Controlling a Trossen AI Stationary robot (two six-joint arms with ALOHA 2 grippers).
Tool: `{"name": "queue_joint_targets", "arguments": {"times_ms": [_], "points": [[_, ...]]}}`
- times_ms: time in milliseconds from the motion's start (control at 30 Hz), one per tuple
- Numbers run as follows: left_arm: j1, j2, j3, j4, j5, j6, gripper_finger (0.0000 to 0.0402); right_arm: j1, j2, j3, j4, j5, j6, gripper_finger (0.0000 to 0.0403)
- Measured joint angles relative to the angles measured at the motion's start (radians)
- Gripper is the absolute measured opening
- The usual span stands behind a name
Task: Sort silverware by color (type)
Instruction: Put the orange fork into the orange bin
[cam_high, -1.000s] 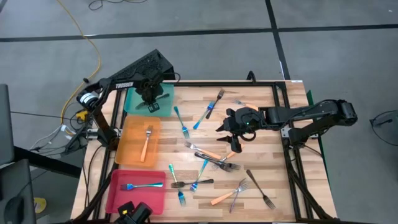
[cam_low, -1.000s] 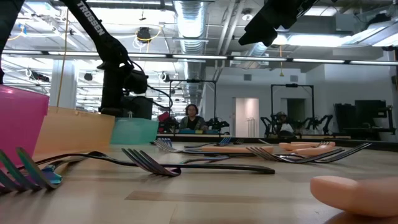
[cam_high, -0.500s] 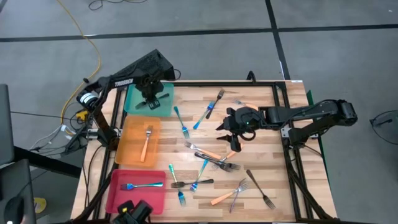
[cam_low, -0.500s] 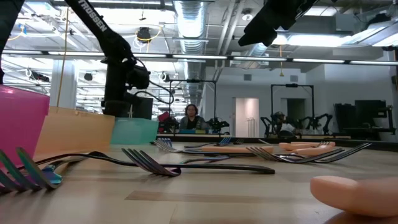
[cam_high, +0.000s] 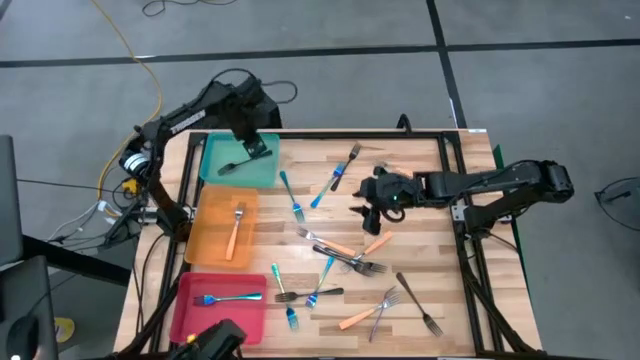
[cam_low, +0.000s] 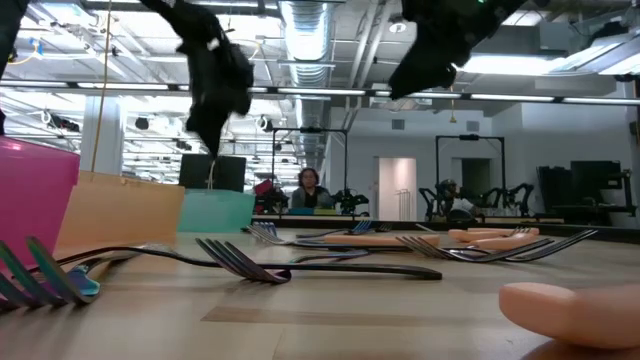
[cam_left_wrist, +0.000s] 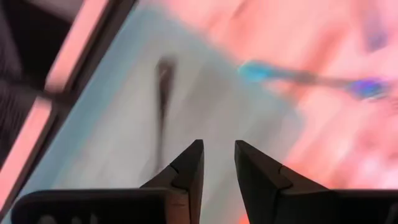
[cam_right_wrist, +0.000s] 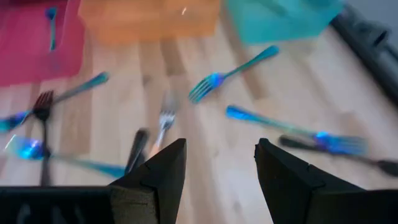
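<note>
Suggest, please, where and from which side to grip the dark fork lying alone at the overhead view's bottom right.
Probably mid-handle, from straight above, jaws straddling its width: the dark fork lies flat and diagonal, its middle clear of neighbours. The open right gripper is nearest.

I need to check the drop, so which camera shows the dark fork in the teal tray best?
The high view: the dark fork lies whole in the teal tray. The left wrist view shows it blurred beyond the left claw. The other two views miss it.

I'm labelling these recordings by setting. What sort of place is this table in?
Probably a robotics lab or workshop: the low view shows exposed ceiling ducts, a person seated behind, and what look like other robot arms farther back. The wooden table stands on bare grey floor.
</note>
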Motion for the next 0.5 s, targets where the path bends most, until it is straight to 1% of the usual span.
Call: {"name": "queue_joint_targets", "arguments": {"times_ms": [133, 267, 367, 500], "points": [[-0.043, -0.097, 0.058, 0.016, 0.139, -0.018, 0.0075, 0.056, 0.000, -0.062, -0.008, 0.000, 0.059, 0.0210], [-0.112, -0.225, 0.068, 0.081, 0.255, -0.059, 0.0075, 0.119, 0.000, -0.133, -0.014, 0.000, 0.109, 0.0210], [-0.191, -0.318, 0.068, 0.145, 0.273, -0.089, 0.0075, 0.166, 0.000, -0.185, -0.019, 0.000, 0.091, 0.0210], [-0.317, -0.417, 0.055, 0.257, 0.262, -0.123, 0.0075, 0.219, 0.000, -0.261, -0.002, 0.000, -0.022, 0.0210]]}}
